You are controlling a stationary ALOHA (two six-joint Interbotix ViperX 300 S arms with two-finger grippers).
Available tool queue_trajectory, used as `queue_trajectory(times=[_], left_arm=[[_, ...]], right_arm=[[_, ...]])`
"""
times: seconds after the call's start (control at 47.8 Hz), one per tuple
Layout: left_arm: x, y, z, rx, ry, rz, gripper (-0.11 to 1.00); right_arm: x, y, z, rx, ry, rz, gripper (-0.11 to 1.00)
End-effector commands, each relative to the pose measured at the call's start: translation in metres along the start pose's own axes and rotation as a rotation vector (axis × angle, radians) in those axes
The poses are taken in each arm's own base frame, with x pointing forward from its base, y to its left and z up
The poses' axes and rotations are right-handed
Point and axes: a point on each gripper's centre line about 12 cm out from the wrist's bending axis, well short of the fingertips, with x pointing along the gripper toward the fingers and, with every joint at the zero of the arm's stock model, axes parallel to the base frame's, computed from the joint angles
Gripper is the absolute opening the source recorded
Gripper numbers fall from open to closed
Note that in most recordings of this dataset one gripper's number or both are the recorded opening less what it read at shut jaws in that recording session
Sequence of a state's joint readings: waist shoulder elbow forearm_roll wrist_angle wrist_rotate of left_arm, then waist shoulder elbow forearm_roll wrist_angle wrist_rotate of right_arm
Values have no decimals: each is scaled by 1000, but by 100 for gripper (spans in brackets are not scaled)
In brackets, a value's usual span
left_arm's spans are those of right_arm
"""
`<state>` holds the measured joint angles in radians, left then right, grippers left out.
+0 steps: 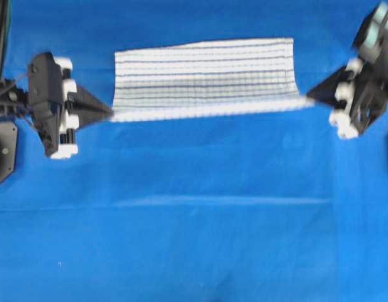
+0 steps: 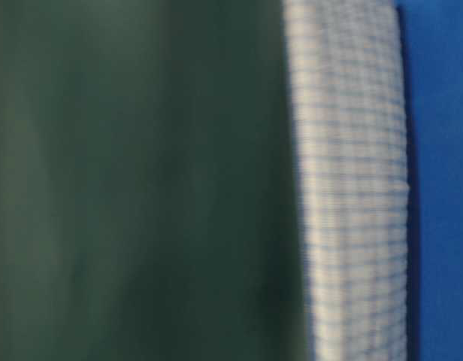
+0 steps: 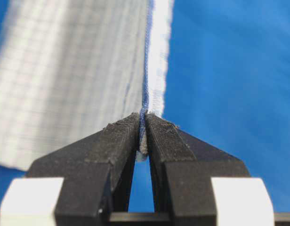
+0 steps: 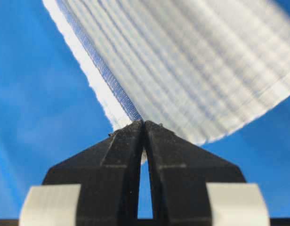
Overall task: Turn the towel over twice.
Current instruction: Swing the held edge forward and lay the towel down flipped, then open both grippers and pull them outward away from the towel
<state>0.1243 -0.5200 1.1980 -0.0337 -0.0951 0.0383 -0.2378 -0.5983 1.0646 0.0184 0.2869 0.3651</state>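
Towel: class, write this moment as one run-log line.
towel: stretched taut by two corners above blue cloth | left gripper: shut on corner | right gripper: shut on corner | flip: under way

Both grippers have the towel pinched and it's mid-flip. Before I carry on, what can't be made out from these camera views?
- Overhead: the towel and the left gripper and right gripper are smeared; whether its far edge touches the blue table cover is unclear.
- Table-level: heavily blurred, cloth edges cut by the frame; the dark green area is unidentifiable.
- Wrist views: the fingers hide the pinched corners; the rest of the towel is blurred.
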Motion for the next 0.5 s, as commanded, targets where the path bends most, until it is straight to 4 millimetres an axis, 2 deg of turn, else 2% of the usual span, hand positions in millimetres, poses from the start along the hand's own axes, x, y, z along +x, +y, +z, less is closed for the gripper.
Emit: queue_trajectory(times=[0.0, 0.084, 0.188, 0.293, 0.482], left_arm=[[7, -16, -9, -8, 25, -54, 6], [15, -30, -25, -46, 82, -96, 6], [22, -45, -35, -77, 126, -138, 6], [28, -61, -42, -91, 151, -182, 6], [35, -90, -48, -66, 179, -258, 6]], right_arm=[[9, 9, -13, 3, 26, 34, 5], [18, 19, -29, 9, 63, 67, 5], [29, 36, -48, 15, 108, 115, 5], [40, 50, -66, 14, 157, 148, 5], [53, 73, -86, -18, 218, 191, 5]])
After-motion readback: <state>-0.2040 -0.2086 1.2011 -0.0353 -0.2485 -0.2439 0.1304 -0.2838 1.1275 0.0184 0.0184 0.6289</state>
